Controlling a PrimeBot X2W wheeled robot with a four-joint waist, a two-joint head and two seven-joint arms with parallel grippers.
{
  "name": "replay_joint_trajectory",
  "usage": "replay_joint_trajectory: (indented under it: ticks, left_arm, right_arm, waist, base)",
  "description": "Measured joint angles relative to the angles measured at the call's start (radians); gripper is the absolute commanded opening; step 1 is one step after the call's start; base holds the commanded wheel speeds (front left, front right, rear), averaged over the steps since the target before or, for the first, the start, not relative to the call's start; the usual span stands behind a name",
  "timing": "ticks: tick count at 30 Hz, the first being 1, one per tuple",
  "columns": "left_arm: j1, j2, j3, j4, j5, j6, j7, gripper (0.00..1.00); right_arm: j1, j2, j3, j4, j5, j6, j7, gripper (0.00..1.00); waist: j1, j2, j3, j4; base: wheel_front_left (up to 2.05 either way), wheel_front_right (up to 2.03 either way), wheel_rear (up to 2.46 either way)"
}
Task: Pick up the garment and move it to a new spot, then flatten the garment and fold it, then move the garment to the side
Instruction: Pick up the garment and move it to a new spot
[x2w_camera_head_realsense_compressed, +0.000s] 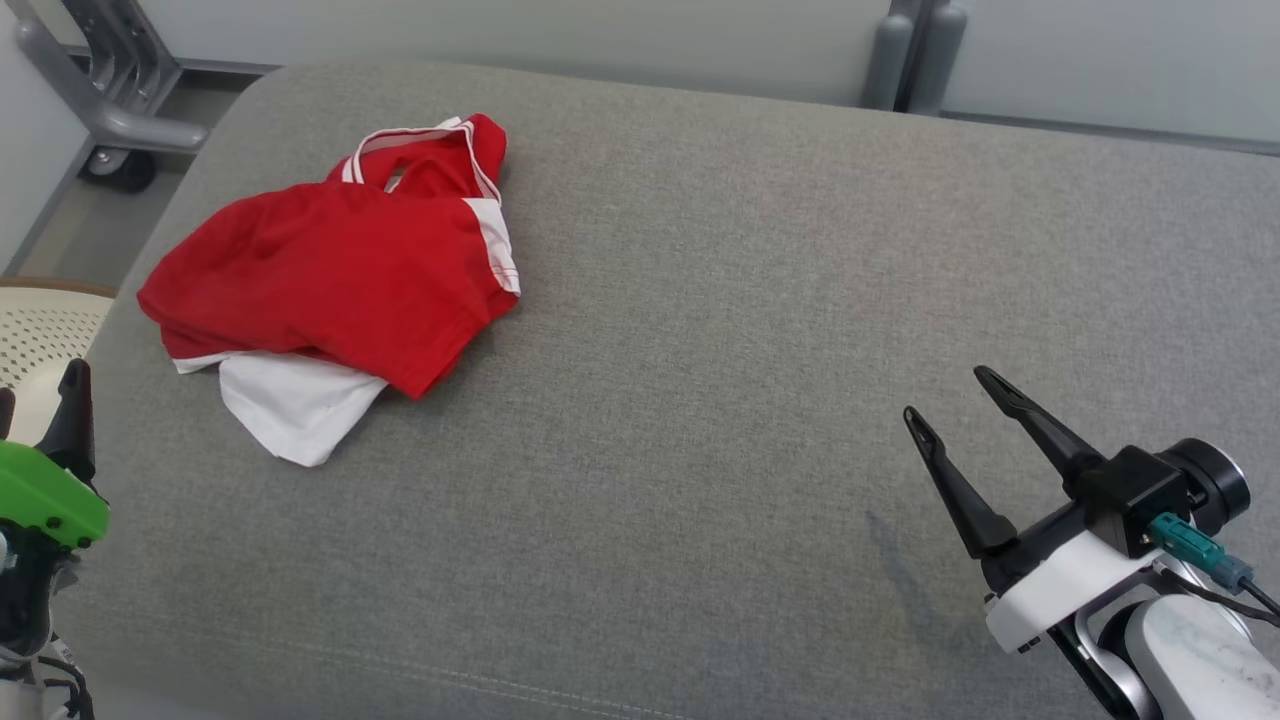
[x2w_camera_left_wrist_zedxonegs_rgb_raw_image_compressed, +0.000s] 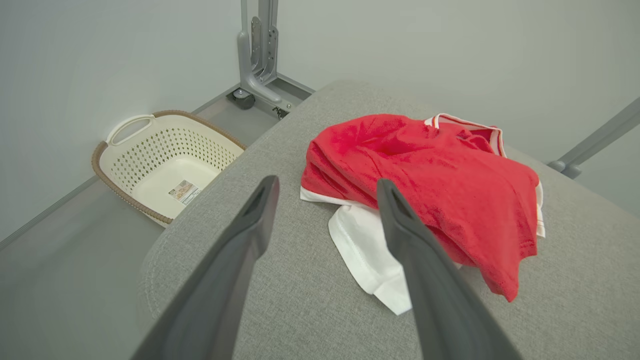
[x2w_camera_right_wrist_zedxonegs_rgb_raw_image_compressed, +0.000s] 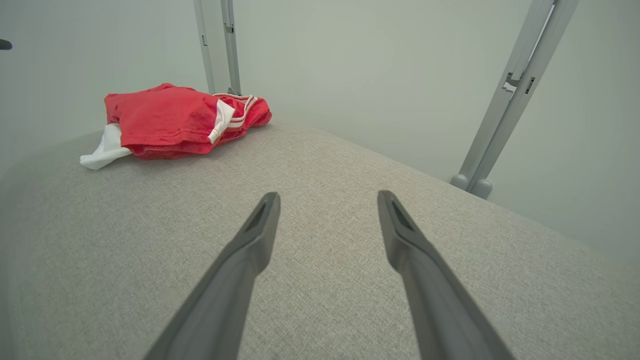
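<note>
Head view: red garment (x2w_camera_head_realsense_compressed: 330, 270) with white trim lies bunched at the far left of a grey cushion (x2w_camera_head_realsense_compressed: 750, 300). Its long axis runs from near-left to far-right; the striped collar points far-right and a white flap sticks out near-left. Left gripper (x2w_camera_head_realsense_compressed: 40, 390) sits at the cushion's left edge, just short of the garment, fingers apart, holding nothing. Right gripper (x2w_camera_head_realsense_compressed: 945, 392) is well apart at near right, fingers spread, also holding nothing. Cushion fabric is woven, with a seam along the near edge. Pale walls, grey floor, a grey metal frame (x2w_camera_head_realsense_compressed: 110, 90) on a caster behind. A cream perforated basket (x2w_camera_left_wrist_zedxonegs_rgb_raw_image_compressed: 125, 150) stands on the floor to the left; the label (x2w_camera_left_wrist_zedxonegs_rgb_raw_image_compressed: 183, 191) inside it is too small to read.
</note>
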Motion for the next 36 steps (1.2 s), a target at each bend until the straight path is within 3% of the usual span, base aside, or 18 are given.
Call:
replay_joint_trajectory:
  ticks: [3, 9, 15, 26, 36]
  left_arm:
    - [-0.054, 0.016, -0.009, 0.031, -0.024, 0.012, 0.107, 1.00]
    - [-0.175, 0.062, 0.054, 0.088, -0.069, 0.075, 0.228, 1.00]
    - [-0.296, 0.066, 0.122, 0.137, -0.138, 0.097, 0.321, 1.00]
    - [-0.394, 0.094, 0.099, 0.224, -0.063, 0.109, 0.379, 1.00]
    - [-0.511, 0.082, 0.127, 0.351, 0.004, 0.109, 0.375, 1.00]
  right_arm:
    - [-0.019, -0.009, 0.007, -0.009, -0.005, 0.008, 0.015, 1.00]
    - [-0.070, -0.012, 0.032, -0.037, -0.023, 0.020, 0.032, 1.00]
    - [-0.127, -0.015, 0.044, -0.060, -0.032, 0.025, 0.042, 1.00]
    - [-0.227, -0.060, -0.014, -0.127, -0.069, 0.025, 0.055, 1.00]
    - [-0.297, -0.091, -0.040, -0.153, -0.087, 0.024, 0.067, 1.00]
  waist:
    - [0.0000, 0.0000, 0.042, -0.014]
    - [0.0000, 0.0000, 0.123, -0.050]
    - [0.0000, 0.0000, 0.219, -0.102]
    - [0.0001, 0.0000, 0.381, -0.157]
    - [0.0002, 0.0000, 0.532, -0.165]
  base:
    - [0.00, 0.00, 0.00]
    - [0.00, 0.00, 0.00]
    - [0.00, 0.00, 0.00]
    - [0.00, 0.00, 0.00]
    - [0.00, 0.00, 0.00]
